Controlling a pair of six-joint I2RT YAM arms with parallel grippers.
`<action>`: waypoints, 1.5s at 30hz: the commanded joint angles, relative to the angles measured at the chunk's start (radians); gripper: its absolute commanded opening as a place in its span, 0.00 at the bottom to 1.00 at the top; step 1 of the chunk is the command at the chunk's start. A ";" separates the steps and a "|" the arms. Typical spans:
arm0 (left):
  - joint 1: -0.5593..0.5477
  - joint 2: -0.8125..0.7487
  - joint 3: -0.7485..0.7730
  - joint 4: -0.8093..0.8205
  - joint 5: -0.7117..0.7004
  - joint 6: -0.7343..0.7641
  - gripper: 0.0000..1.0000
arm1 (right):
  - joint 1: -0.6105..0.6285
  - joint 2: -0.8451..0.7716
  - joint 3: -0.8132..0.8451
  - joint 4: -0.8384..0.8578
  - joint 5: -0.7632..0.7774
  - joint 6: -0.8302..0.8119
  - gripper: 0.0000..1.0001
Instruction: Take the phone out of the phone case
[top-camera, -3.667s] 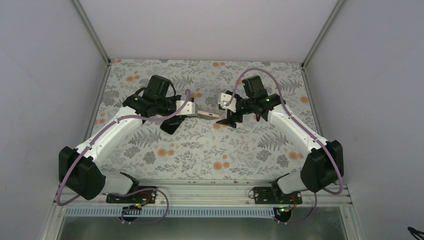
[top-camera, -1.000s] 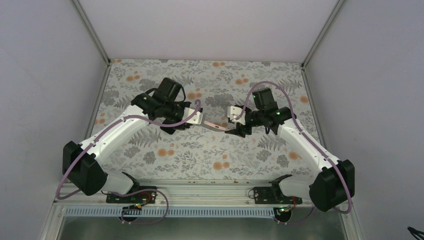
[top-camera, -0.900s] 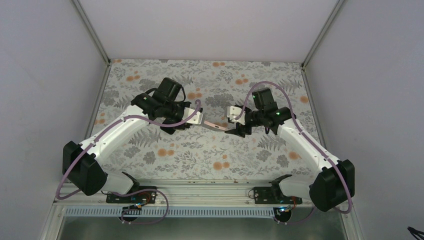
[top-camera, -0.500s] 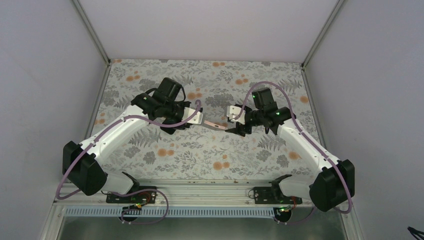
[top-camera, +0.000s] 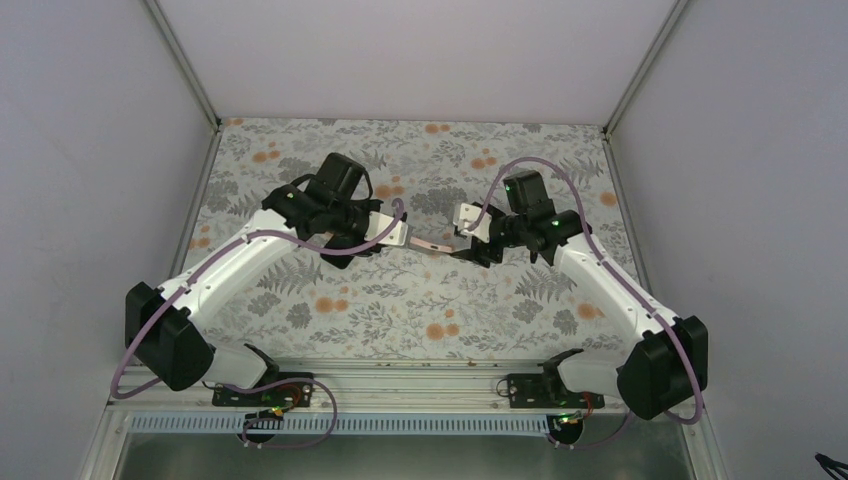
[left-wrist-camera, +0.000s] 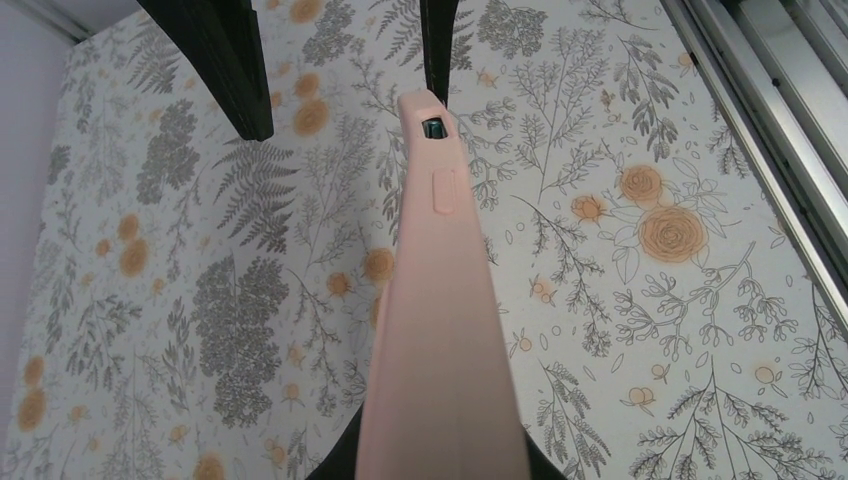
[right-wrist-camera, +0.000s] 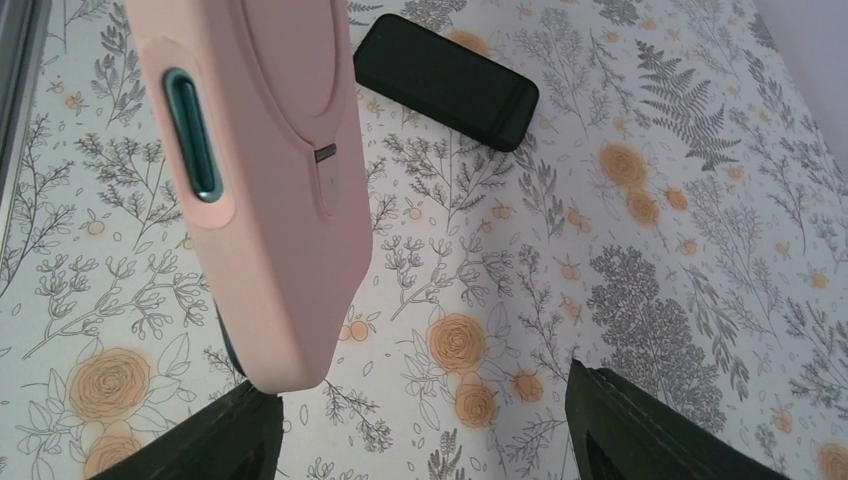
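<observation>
Phone case (left-wrist-camera: 445, 330): pink, held clear of the worktop (top-camera: 420, 320), near the middle, between the two arms. We note the left tool (top-camera: 398, 237) clamped tight on one end of it, with the case running out lengthwise toward the right arm. Right tool (right-wrist-camera: 415, 400) stands spread wide at the free end, gripping nothing. One finger (right-wrist-camera: 225, 435) sits just beside the case's corner; whether it touches, we cannot tell. The side of the case carries a raised button and a slot with a teal rim. What fills the case, we cannot tell. Black rounded slab (right-wrist-camera: 445, 80) lies flat on the floral worktop, below and apart from the case.
</observation>
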 joint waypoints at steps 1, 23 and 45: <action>-0.040 0.019 0.021 -0.040 0.157 0.002 0.02 | -0.002 0.014 0.097 0.150 -0.016 0.071 0.73; -0.041 0.078 0.064 0.019 0.376 -0.087 0.02 | 0.086 0.074 0.183 0.104 -0.133 0.108 0.76; -0.025 -0.032 0.014 0.399 0.013 -0.193 0.11 | 0.043 0.201 0.235 -0.085 -0.306 0.165 0.04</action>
